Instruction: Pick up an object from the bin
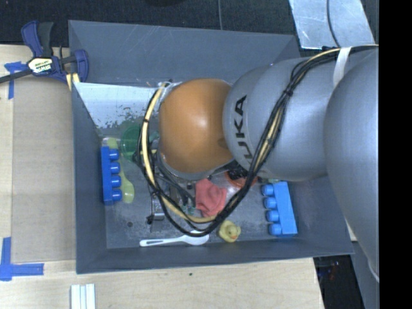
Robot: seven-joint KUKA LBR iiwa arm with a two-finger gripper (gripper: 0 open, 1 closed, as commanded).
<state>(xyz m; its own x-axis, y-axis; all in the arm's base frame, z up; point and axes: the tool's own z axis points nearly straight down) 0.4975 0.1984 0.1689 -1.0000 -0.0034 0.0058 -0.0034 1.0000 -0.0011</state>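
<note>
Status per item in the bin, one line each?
Left blue brick: lying flat, left side of bin.
Right blue brick: lying flat, right side.
White spoon: lying flat along lower wall.
Yellow lump: loose, beside the spoon.
Red crumpled thing: partly under the arm.
Green thing: mostly hidden by arm.
Arm: reaching down into bin's middle.

The black capital letters "UKA" were seen printed on the grey rounded casing of the arm [283,127], just beside the orange cover [193,124]. They were set sideways, running up the casing. The start of the word was hidden where the casing curved away. No other writing could be read.
</note>
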